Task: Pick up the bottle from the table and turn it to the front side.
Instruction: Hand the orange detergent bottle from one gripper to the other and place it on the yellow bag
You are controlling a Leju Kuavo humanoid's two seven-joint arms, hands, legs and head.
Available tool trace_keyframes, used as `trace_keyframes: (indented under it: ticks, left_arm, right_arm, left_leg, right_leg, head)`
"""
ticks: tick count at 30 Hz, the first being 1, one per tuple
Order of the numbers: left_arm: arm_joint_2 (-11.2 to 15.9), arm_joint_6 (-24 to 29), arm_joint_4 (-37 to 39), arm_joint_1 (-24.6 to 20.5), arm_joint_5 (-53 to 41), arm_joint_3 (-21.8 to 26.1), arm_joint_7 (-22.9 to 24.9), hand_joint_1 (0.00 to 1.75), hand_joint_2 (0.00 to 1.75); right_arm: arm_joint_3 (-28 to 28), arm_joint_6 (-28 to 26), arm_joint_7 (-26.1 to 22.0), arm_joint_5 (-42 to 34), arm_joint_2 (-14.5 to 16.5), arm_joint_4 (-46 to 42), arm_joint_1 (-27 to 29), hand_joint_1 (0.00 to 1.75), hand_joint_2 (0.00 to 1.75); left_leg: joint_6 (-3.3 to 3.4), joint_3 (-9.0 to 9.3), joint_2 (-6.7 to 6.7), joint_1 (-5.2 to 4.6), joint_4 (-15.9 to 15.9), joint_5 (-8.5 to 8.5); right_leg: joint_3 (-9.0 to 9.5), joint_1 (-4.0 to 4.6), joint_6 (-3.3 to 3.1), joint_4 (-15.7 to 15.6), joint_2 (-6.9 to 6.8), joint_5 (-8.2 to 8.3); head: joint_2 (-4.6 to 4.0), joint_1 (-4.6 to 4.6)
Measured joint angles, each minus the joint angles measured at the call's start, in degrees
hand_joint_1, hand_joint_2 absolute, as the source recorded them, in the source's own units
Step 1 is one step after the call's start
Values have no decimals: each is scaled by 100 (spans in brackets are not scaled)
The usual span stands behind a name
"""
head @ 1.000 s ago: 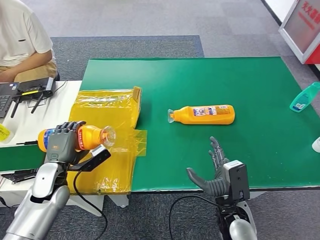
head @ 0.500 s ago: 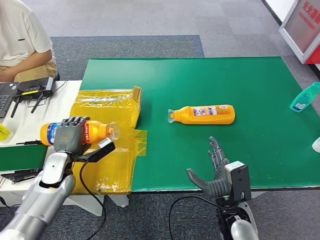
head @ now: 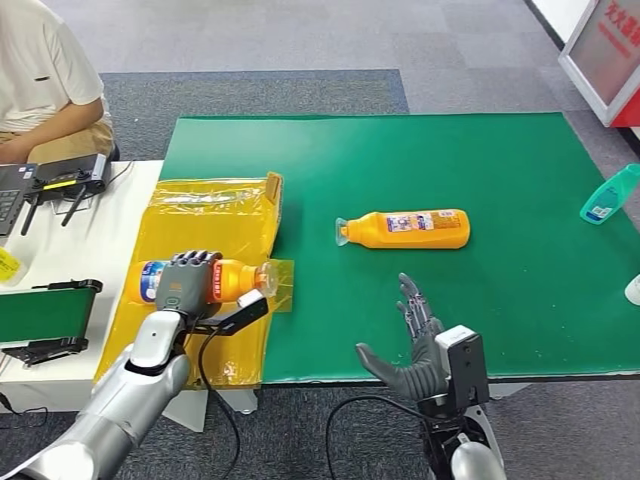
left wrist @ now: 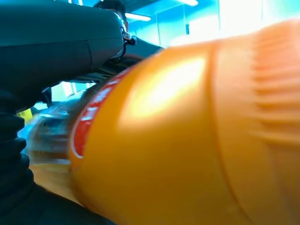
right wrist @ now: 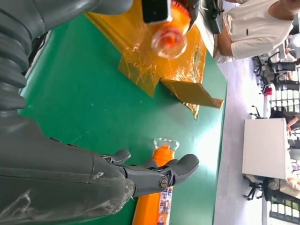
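Observation:
My left hand [head: 187,284] grips an orange bottle [head: 234,279] with a red and blue label, held lying sideways above the yellow plastic sheet [head: 219,215], its clear cap end pointing right. The left wrist view shows this bottle [left wrist: 183,136] very close and blurred. A second orange bottle [head: 407,229] lies on its side on the green table [head: 483,160], clear cap to the left. My right hand [head: 411,345] is open near the table's front edge, short of that bottle, fingers spread. In the right wrist view its fingers [right wrist: 159,173] reach toward the lying bottle [right wrist: 161,192].
A teal bottle [head: 610,195] lies at the table's right edge. A person in a white shirt [head: 41,75] sits at the far left behind a white table [head: 98,225] with a black device [head: 68,178]. A small green conveyor [head: 45,310] stands at the left.
My left hand has carried the held bottle to the right, from beside the white table to over the yellow sheet. My right hand has shifted slightly left, staying open.

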Motion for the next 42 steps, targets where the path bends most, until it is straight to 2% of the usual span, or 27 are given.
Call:
trace_keyframes:
  ticks: [2,6,10,21,31,33,37,42]
  left_arm:
    - [-80,32,116,-5,44,-13,-7,175,175]
    - [-277,82,405,-40,78,-79,-12,0,175]
    - [-441,31,718,-132,137,-143,115,0,175]
    - [-487,-89,898,-251,221,-163,113,0,175]
    - [-472,-68,838,-212,843,-156,-240,0,175]
    - [-469,-67,702,-137,1298,-111,-477,0,175]
    - [-473,-243,40,165,2982,109,-1171,0,175]
    - [-401,-520,-1211,667,4508,325,-1390,0,175]
  right_arm:
    - [27,-3,1,0,0,-22,1,0,175]
    - [110,42,20,-11,0,-27,-3,0,175]
    - [200,39,25,0,0,-25,14,0,175]
    - [190,26,26,-17,0,-20,97,0,175]
    - [183,-27,5,-56,0,-11,106,0,175]
    - [178,-45,-7,-65,0,-11,118,0,175]
    - [158,-138,-39,-106,0,-11,176,0,175]
    - [131,-289,-74,-115,0,-12,291,0,175]
  left_leg:
    - [0,0,0,0,0,0]
    - [1,-1,0,0,0,0]
    - [1,0,0,-1,0,0]
    - [5,1,0,-1,0,5]
    - [7,1,0,-1,0,6]
    - [7,1,0,-1,0,6]
    - [6,1,0,-1,0,5]
    - [6,-2,1,-1,0,5]
  right_leg:
    - [0,0,0,0,0,0]
    - [2,-2,1,0,-1,0]
    - [5,-3,1,0,-1,0]
    - [9,-2,6,0,-1,4]
    - [11,-3,8,0,-2,5]
    - [11,-3,8,0,-2,5]
    - [9,-3,8,0,-1,5]
    - [5,-3,8,0,-1,4]
  head:
    - [0,-1]
    - [0,1]
    - [0,0]
    - [0,0]
    - [0,1]
    - [0,0]
    - [0,0]
    - [0,0]
